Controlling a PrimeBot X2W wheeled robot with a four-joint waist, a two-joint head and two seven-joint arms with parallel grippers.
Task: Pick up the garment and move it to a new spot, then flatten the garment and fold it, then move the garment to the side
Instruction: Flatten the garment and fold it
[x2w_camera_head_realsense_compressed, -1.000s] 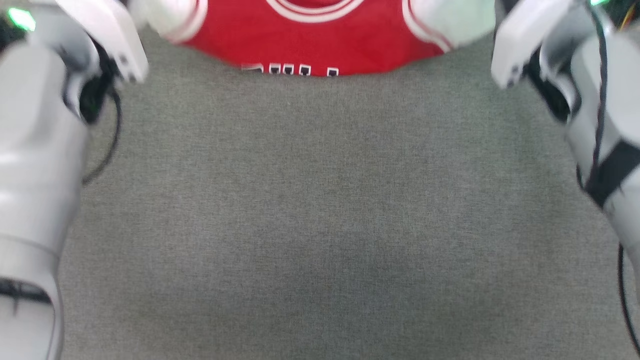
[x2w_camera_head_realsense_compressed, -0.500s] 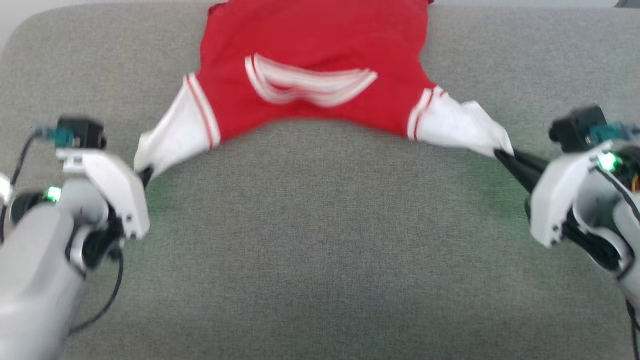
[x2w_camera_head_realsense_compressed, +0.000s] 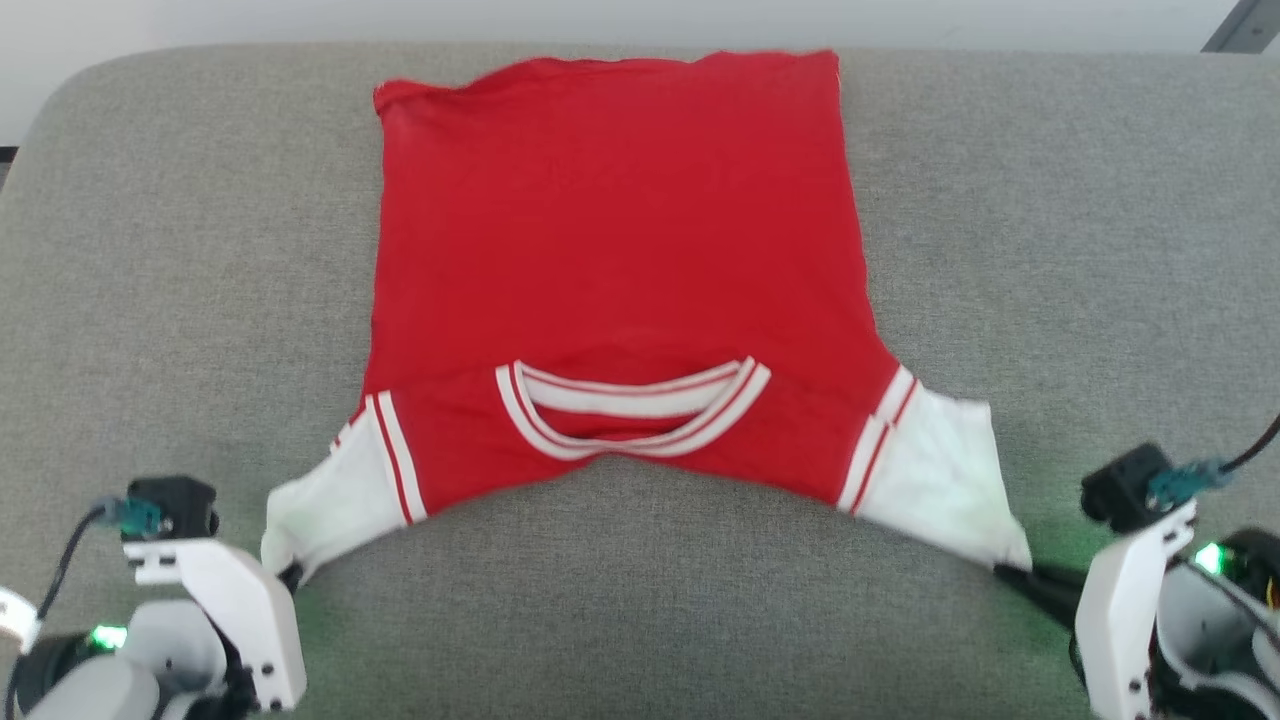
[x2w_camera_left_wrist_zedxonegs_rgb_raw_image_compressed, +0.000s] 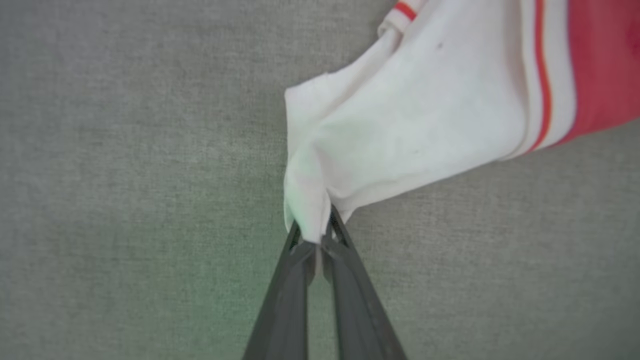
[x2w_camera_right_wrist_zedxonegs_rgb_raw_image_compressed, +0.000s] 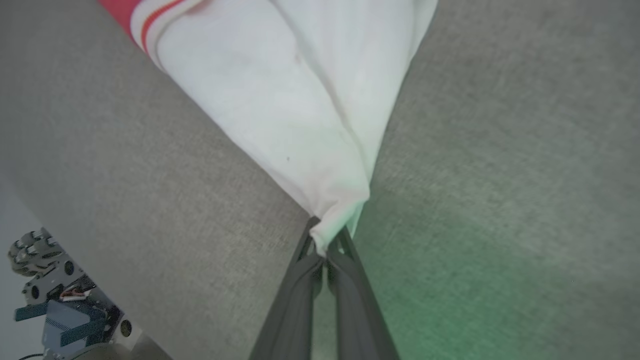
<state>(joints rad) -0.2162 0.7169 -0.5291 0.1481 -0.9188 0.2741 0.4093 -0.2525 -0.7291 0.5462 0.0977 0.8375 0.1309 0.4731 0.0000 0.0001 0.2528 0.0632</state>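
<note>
The shirt (x2w_camera_head_realsense_compressed: 610, 260) lies spread on the grey cushion (x2w_camera_head_realsense_compressed: 1050, 220), collar toward the robot; left gripper (x2w_camera_left_wrist_zedxonegs_rgb_raw_image_compressed: 315, 235) and right gripper (x2w_camera_right_wrist_zedxonegs_rgb_raw_image_compressed: 327, 245) each pinch a white sleeve tip

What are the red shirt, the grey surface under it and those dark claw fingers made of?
The garment: soft matte knit cloth, probably; it bunches where pinched. The grey surface: woven upholstery fabric; a fine weave shows. The claw fingers: dark, smooth, likely plastic or metal; cannot tell which.
</note>
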